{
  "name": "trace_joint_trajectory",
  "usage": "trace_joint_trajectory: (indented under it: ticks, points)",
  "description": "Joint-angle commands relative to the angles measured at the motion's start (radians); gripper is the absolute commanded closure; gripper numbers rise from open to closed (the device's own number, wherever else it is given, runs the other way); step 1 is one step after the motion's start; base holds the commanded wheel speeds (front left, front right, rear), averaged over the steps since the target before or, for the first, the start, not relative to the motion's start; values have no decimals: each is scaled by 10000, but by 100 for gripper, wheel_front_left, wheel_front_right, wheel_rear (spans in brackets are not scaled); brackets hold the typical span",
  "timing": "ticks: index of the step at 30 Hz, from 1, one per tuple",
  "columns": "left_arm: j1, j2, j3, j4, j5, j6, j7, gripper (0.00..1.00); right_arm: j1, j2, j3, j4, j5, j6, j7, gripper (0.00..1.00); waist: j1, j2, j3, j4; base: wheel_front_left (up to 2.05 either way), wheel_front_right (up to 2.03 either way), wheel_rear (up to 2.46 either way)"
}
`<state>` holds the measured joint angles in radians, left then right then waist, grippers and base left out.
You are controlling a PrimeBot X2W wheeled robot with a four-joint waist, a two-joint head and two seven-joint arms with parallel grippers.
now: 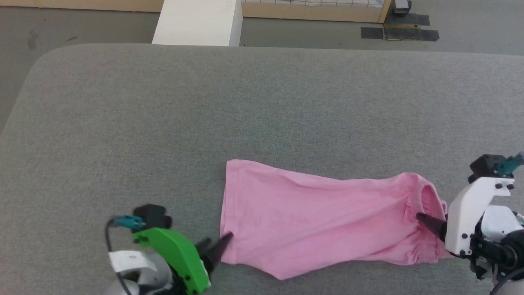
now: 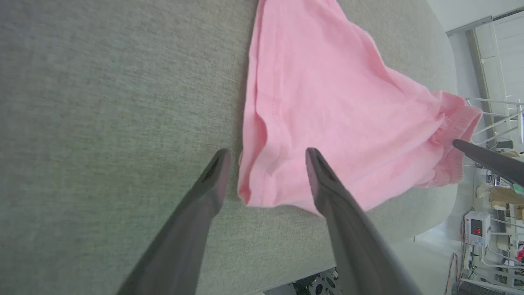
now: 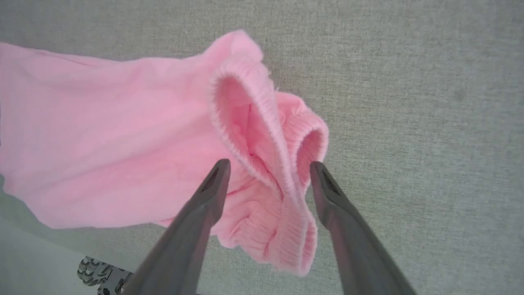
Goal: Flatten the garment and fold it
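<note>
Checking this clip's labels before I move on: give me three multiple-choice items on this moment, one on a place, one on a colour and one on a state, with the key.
1. On the grey table, the waistband of the shorts lies toward which side of the robot?
A. its right
B. its left
C. over the far edge

2. What colour are the shorts?
A. blue
B. pink
C. white

3. How do the left end effector and the right end effector stand?
A. both shut on cloth
B. left open, right shut
C. both open

Key:
1 A, because the gathered band lies by the right arm in the head view.
2 B, because the cloth is pink in every view.
3 C, because each wrist view shows its jaws spread apart.
</note>
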<state>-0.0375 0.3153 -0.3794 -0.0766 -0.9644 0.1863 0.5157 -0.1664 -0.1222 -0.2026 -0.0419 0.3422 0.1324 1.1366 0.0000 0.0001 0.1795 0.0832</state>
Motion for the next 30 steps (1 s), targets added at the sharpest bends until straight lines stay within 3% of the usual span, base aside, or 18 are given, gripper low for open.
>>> trace_joint_trajectory:
  ticks: [1,6,10,14,19,28,29,30]
  points:
    - [-134,110,228,-77,136,67,-251,0,236,59,-56,-205,-63,-17,-293,0,0,-1,-33,-23,0,0,0]
    - [-716,588,990,-236,1382,-168,-2236,0,929,355,-278,-1284,-378,-17,-1672,0,0,-1,-140,-102,0,0,0]
    - [-1138,993,1395,17,3101,-428,-4892,0,1425,589,-330,-1711,-791,-17,-2681,0,0,-1,-155,-242,0,0,0]
    - [-1323,1045,1597,496,4355,-571,-7319,0,1465,677,-156,-1352,-1168,-17,-3001,0,0,-1,-52,-372,0,0,0]
    - [-1447,724,1722,383,5619,-626,-7762,0,948,704,28,-463,-1479,-17,-3011,0,0,-1,157,-332,0,0,0]
    - [-1216,-210,2477,175,6662,-1331,-7772,0,93,533,403,1140,-1906,-17,-2529,0,0,-1,425,-107,0,0,0]
    - [-1211,-308,2565,190,6733,-1435,-7773,0,36,504,378,1276,-1892,-17,-2471,19,0,-1,439,-82,0,0,0]
    - [-1205,-385,2636,204,6786,-1517,-7773,0,-10,483,353,1352,-1875,-17,-2457,59,0,-1,451,-65,0,0,0]
